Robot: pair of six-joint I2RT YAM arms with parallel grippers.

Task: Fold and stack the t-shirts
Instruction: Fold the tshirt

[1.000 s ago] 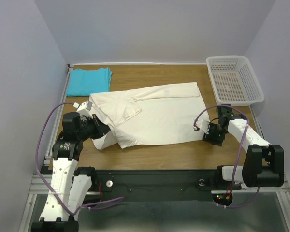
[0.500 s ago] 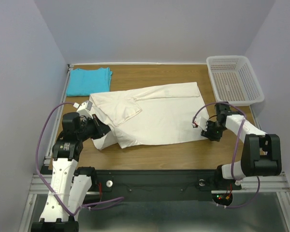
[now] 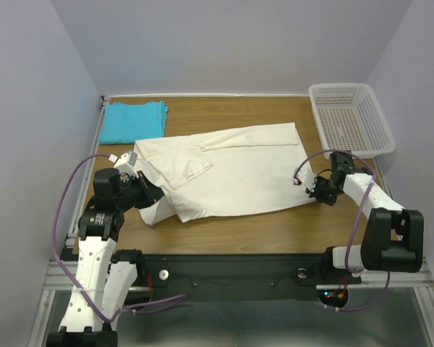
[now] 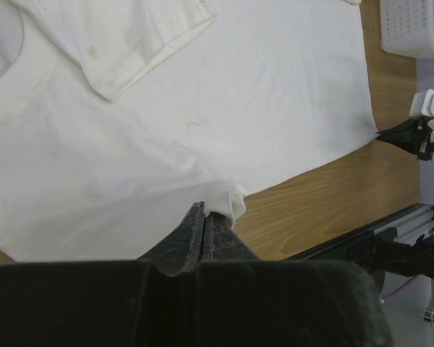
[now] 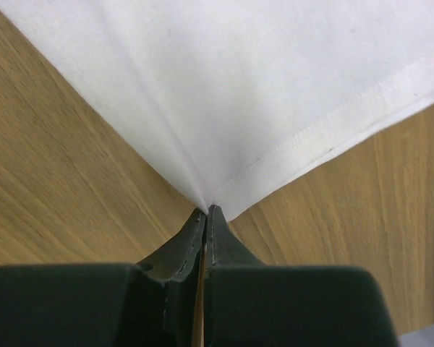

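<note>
The cream t-shirt lies spread across the middle of the table, one sleeve folded over its chest. My left gripper is shut on a bunched fold at its near left edge. My right gripper is shut on the near right hem corner, and the cloth fans out taut from its tips. The turquoise t-shirt lies folded at the far left corner.
A white perforated basket stands at the far right, just beyond the right arm. Bare wood table runs along the near edge in front of the shirt. The black rail with the arm bases borders the near side.
My right gripper has moved in to the cream shirt's near right corner and closed on it. The left gripper has kept its hold without moving.
</note>
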